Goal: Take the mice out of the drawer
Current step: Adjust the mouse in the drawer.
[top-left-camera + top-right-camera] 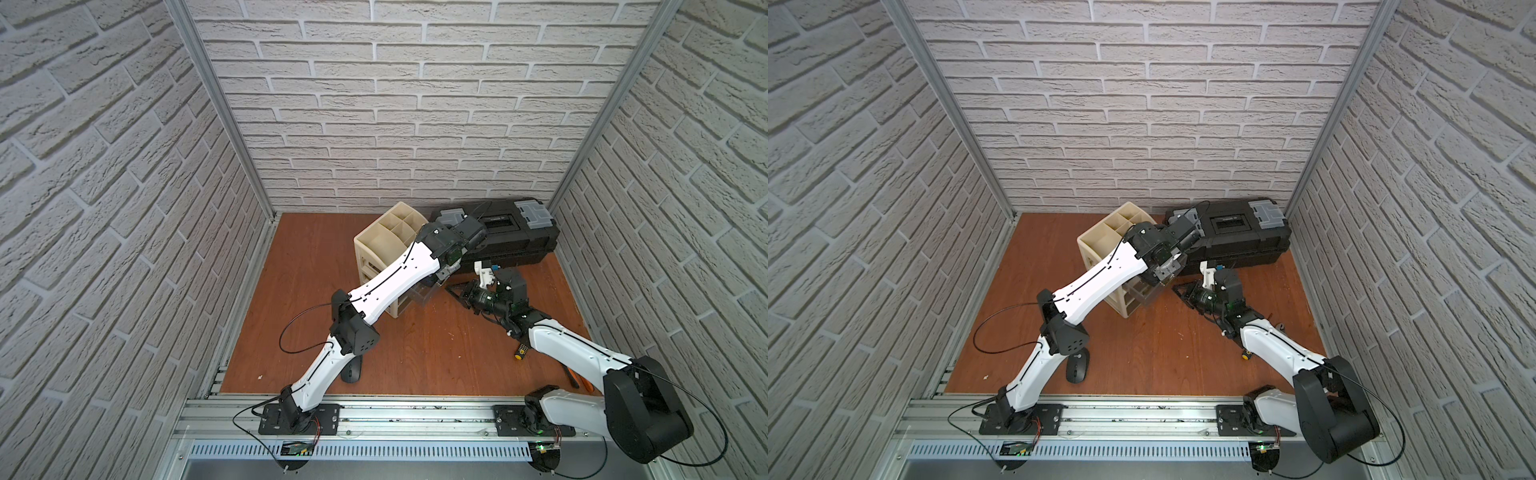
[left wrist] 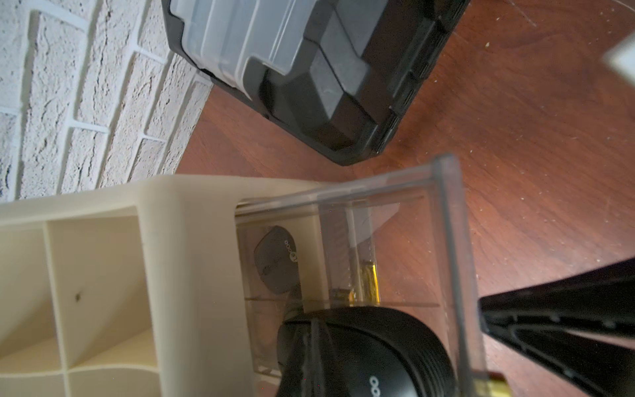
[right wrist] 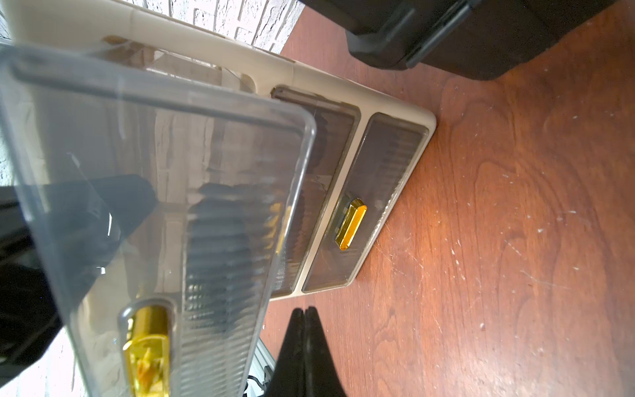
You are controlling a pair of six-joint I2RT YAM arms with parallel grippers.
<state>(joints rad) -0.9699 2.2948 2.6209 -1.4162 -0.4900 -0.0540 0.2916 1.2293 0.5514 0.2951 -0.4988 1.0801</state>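
left end effector (image 2: 314, 330) closed, empty | mouse (image 2: 395, 350) directly beneath, in open drawer (image 2: 450, 240) | right end effector (image 3: 305, 314) closed, drawer's 3 o'clock | left nearer

We see white, brick-embossed wall panels (image 1: 395, 104) closing the space at 9, 12 and 3 o'clock, joined at the far corners by slanting silver aluminium posts (image 1: 221, 104). The floor is a reddish-brown wood-grain board (image 1: 303, 282), scuffed with pale specks and lit softly and evenly. At 6 o'clock a ribbed silver aluminium rail (image 1: 415, 415) edges it, and at 1 o'clock a black plastic toolbox with grey lid compartments (image 1: 519, 237) stands along the back wall.
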